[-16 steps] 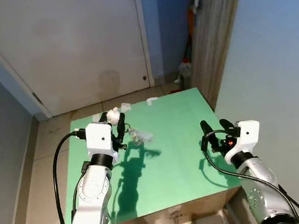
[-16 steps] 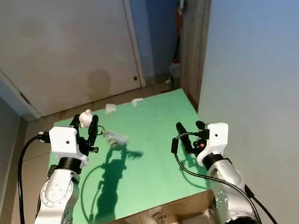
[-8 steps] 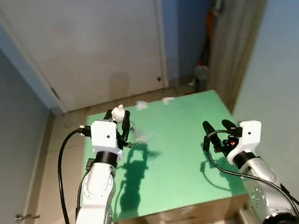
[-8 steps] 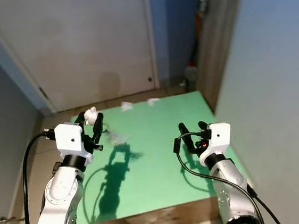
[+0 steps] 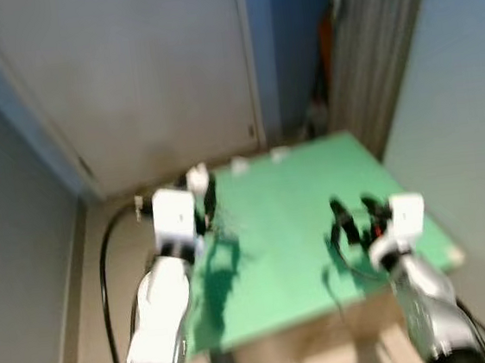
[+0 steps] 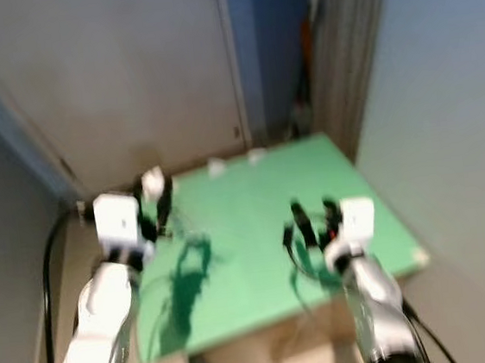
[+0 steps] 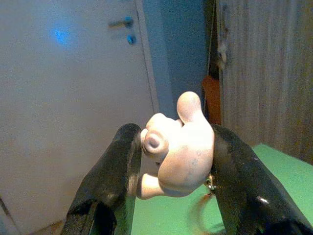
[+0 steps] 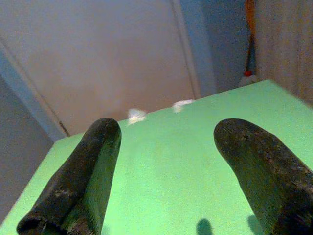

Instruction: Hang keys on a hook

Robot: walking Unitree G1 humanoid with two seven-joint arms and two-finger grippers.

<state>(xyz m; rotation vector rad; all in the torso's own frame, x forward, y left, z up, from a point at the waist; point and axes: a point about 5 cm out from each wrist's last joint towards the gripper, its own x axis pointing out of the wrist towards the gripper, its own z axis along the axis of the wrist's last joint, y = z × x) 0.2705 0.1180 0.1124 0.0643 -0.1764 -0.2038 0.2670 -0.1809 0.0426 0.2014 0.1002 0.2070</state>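
The left gripper (image 7: pixel 173 147) is raised over the green table (image 5: pixel 308 227), its fingers clamped on the pale keychain figure (image 7: pixel 178 144) (a metal ring hangs under it). The right gripper (image 8: pixel 168 166) hovers above the table with fingers spread, holding nothing.

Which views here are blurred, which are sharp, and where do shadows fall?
Both eye views are smeared by motion blur; the arms throw dark shadows on the green table. The left wrist view is sharp up close: the left gripper clamps a pale keychain figure. The right wrist view shows the open right gripper, soft-edged, with small shadows below.
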